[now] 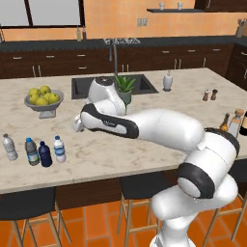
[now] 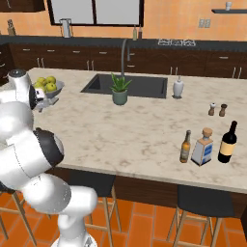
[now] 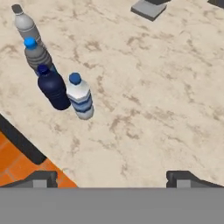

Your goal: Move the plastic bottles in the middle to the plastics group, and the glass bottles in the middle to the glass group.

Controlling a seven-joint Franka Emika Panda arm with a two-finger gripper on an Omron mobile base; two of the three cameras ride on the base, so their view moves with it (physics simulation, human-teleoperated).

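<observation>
Four small bottles stand in a row near the counter's front left edge. From the left they are a greyish clear bottle [image 1: 8, 147] [image 3: 24, 24], a blue-capped bottle with a blue-and-green label [image 1: 32, 151] [image 3: 36, 54], the dark navy bottle [image 1: 45, 154] [image 3: 52, 87], and the clear bottle with a blue label [image 1: 59, 148] [image 3: 80, 98]. My gripper [image 3: 111, 179] hovers open above the counter to their right, holding nothing. At the far right, the amber-brown bottle [image 2: 185, 146] [image 1: 225, 123] stands beside the tan-topped pale bottle [image 2: 202, 147] and the dark bottle [image 2: 227, 142].
A fruit bowl [image 1: 43, 103] [image 2: 48, 89] stands behind the small bottles. The sink [image 1: 144, 84], a potted plant [image 2: 119, 89], a soap dispenser [image 2: 178, 88] and two shakers [image 2: 217, 109] sit farther back. Stools [image 1: 140, 185] stand under the counter's front edge.
</observation>
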